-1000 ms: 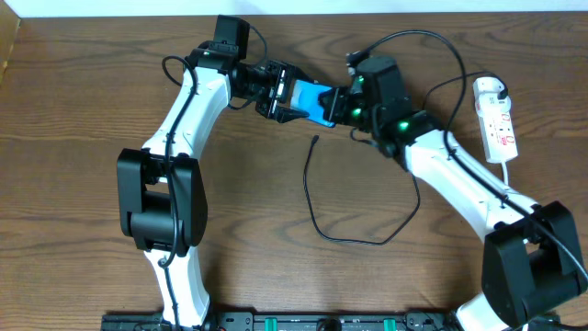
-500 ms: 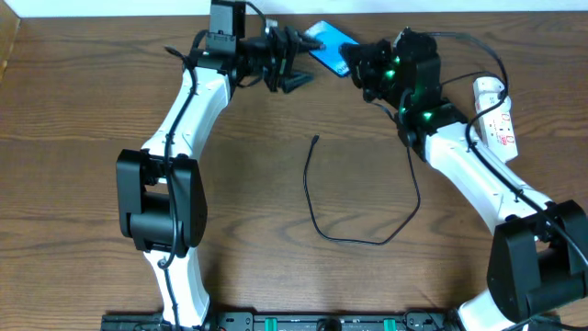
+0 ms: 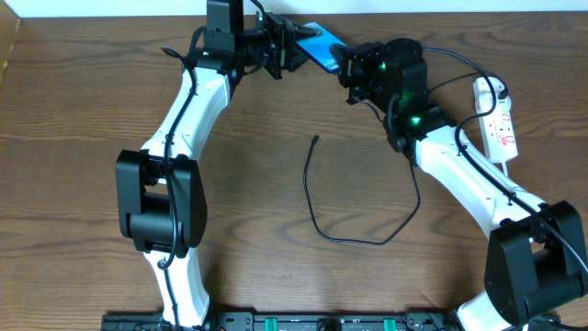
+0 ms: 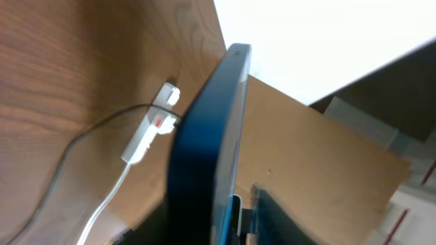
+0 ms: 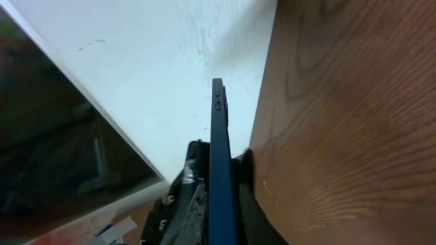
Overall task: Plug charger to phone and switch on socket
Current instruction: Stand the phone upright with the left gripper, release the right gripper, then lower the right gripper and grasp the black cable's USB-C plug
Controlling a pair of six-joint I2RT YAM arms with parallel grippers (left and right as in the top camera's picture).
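Note:
The phone [image 3: 319, 43], blue back up, hangs in the air over the table's far edge between both grippers. My left gripper [image 3: 296, 48] has its jaws on the phone's left end, and my right gripper [image 3: 342, 62] is shut on its right end. The phone shows edge-on between the fingers in the left wrist view [image 4: 211, 136] and in the right wrist view [image 5: 219, 156]. The charger's black cable [image 3: 354, 241] loops on the table, with its plug tip [image 3: 315, 140] lying free at the centre. The socket [image 3: 498, 124] lies at the far right with a white adapter [image 3: 489, 89] on it.
The socket and its white cord also show in the left wrist view [image 4: 146, 133]. A white wall and cardboard stand behind the table's far edge. The cable loop takes up the middle of the brown wooden table [image 3: 83, 184].
Both arms have carried the phone from over the table's middle to its far edge. Half a second ago the left gripper was already at the phone's left end; its jaws are still there.

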